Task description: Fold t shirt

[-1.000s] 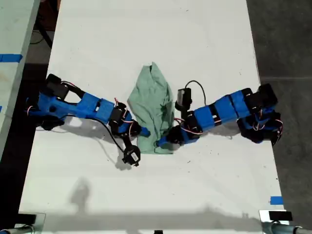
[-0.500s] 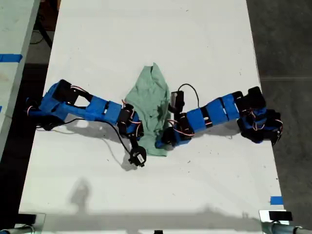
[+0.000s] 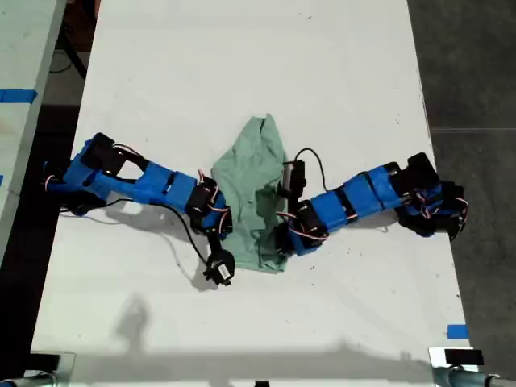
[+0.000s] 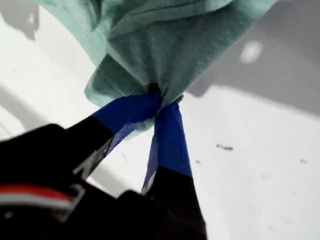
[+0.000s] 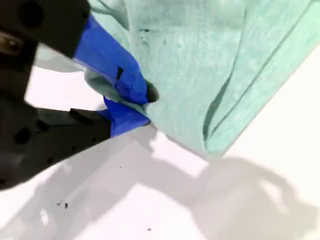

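Exterior view shows you both arms meeting at the t shirt [image 3: 256, 181]: my first gripper [image 4: 162, 100] pinches its fabric, and my second gripper [image 5: 142, 102] clamps an edge.

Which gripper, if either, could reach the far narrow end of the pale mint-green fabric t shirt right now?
Probably neither as things stand: my first gripper and my second gripper are both shut on the pale mint-green fabric t shirt near its lower edge. The white table around the far end looks bare, so one would only need to release.
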Controlling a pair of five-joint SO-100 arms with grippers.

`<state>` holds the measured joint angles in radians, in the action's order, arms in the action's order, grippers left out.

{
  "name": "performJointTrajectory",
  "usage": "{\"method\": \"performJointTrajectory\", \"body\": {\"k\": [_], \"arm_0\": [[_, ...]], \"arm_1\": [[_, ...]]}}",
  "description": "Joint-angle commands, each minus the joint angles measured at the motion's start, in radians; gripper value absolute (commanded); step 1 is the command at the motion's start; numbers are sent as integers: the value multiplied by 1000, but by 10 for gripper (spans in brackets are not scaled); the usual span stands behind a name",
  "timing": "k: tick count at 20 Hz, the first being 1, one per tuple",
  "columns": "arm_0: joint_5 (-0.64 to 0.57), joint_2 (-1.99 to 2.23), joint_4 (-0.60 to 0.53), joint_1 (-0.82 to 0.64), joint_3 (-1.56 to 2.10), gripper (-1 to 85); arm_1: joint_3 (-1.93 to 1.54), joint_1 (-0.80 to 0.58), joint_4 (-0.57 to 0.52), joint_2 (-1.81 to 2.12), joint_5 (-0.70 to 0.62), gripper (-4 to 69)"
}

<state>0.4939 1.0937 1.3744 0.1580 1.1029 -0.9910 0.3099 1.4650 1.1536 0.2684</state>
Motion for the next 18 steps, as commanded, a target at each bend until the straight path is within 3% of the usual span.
{"method": "performJointTrajectory", "body": {"k": [1,5,11,12,13,15,16,18], "arm_0": [[67,239,57,14,-44,-4],[61,508,146,-124,20,-4],[-255,515,158,-520,46,-4],[-268,495,161,-561,38,55],[-281,486,166,-594,29,153],[-291,502,166,-650,21,465],[-308,522,161,-684,17,528],[-354,575,156,-759,-6,563]], "arm_1": [[201,35,149,81,-12,-15],[129,-97,186,273,-141,-15],[106,-410,193,345,-396,-8],[95,-453,196,360,-416,173],[97,-500,216,382,-440,283],[91,-604,245,453,-511,311],[71,-661,250,495,-545,355],[8,-776,250,586,-606,426]]}}
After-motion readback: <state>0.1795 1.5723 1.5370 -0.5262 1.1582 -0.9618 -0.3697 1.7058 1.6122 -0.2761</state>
